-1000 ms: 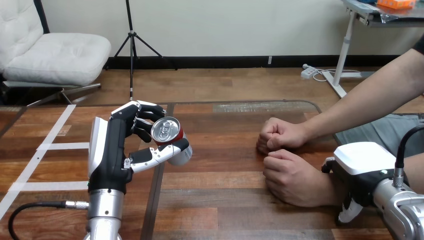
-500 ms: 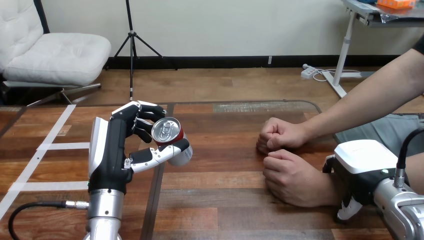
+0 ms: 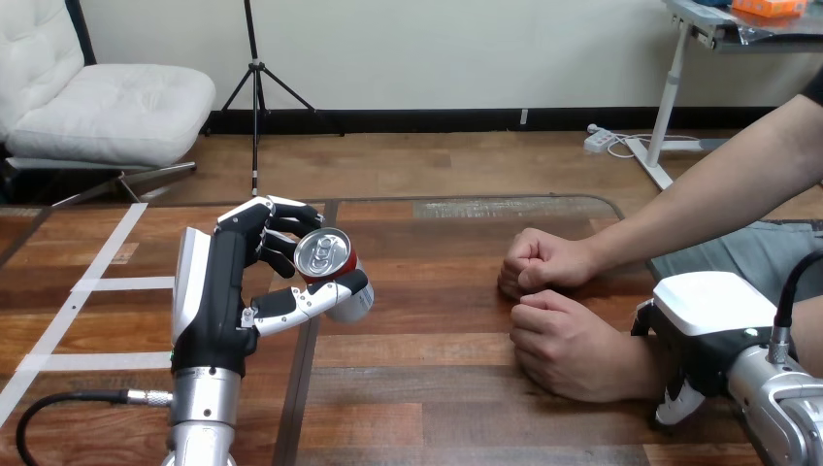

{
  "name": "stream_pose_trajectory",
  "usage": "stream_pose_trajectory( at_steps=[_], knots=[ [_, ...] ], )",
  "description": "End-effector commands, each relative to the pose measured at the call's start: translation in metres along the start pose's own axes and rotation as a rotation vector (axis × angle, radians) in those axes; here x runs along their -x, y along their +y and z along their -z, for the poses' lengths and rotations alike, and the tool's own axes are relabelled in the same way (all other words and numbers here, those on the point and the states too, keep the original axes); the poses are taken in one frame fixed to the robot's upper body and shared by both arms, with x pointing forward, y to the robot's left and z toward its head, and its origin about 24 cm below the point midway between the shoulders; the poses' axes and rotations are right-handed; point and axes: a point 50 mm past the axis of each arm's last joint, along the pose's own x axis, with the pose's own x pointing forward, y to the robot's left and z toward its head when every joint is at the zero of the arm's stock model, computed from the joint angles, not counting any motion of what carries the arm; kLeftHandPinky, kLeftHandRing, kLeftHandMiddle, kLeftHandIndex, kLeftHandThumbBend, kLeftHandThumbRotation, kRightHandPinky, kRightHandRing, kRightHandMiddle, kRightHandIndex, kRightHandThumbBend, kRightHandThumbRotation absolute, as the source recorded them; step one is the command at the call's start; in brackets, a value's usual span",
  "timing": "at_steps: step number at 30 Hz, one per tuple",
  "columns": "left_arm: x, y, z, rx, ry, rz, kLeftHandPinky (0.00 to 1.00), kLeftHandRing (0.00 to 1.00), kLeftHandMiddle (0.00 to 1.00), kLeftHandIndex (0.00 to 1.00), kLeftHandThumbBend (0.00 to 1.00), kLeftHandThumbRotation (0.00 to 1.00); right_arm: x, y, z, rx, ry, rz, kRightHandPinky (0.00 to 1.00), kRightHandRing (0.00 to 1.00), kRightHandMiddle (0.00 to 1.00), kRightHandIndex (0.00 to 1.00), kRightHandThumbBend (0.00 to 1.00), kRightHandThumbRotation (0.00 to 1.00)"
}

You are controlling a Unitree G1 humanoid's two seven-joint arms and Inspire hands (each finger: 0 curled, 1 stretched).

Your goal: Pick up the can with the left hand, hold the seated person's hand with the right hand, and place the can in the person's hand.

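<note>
My left hand (image 3: 209, 291) points forward, nearly level, at the table's left, shut on a red and silver can (image 3: 330, 272). The can is tilted with its silver top towards me, fingers behind it and the thumb across its front, and it is held clear of the table. The person's two fists rest on the table at the right, the far fist (image 3: 539, 262) behind the near fist (image 3: 563, 345). My right hand (image 3: 708, 311) sits on the wrist behind the near fist, its white back up. Its black fingers (image 3: 676, 403) curl down round that wrist.
The wooden table (image 3: 437, 388) has a dark seam running front to back near my left hand. White tape strips (image 3: 107, 283) lie at its far left. Bare table lies between the can and the person's fists.
My right hand has shifted very slightly to the right on the person's wrist. My left hand, the can and the person's fists have stayed still.
</note>
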Motion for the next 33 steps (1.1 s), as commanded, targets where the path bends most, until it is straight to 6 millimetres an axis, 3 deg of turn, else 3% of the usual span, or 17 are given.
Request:
stream_pose_trajectory(
  at_steps=[1,8,26,33],
  knots=[
    [-0.0175,0.0084,-0.0148,-0.006,-0.091,-0.033,0.35,0.41,0.48,0.52,0.68,0.00,-0.0043,-0.0295,0.0022,0.002,0.001,0.129,0.35,0.46,0.55,0.61,0.72,0.00],
    [-0.0175,0.0083,-0.0145,-0.005,-0.092,-0.031,0.35,0.41,0.48,0.52,0.68,0.00,-0.0036,-0.0301,0.0031,-0.005,0.000,0.137,0.30,0.41,0.51,0.55,0.71,0.00],
    [-0.0183,0.0077,-0.0143,0.003,-0.083,-0.033,0.36,0.41,0.48,0.52,0.68,0.00,-0.0033,-0.0329,0.0043,-0.017,-0.006,0.173,0.26,0.38,0.46,0.54,0.70,0.00],
    [-0.0184,0.0076,-0.0145,0.000,-0.087,-0.034,0.36,0.41,0.48,0.52,0.68,0.00,-0.0030,-0.0336,0.0045,-0.035,-0.014,0.187,0.25,0.37,0.45,0.52,0.75,0.00]
  ],
)
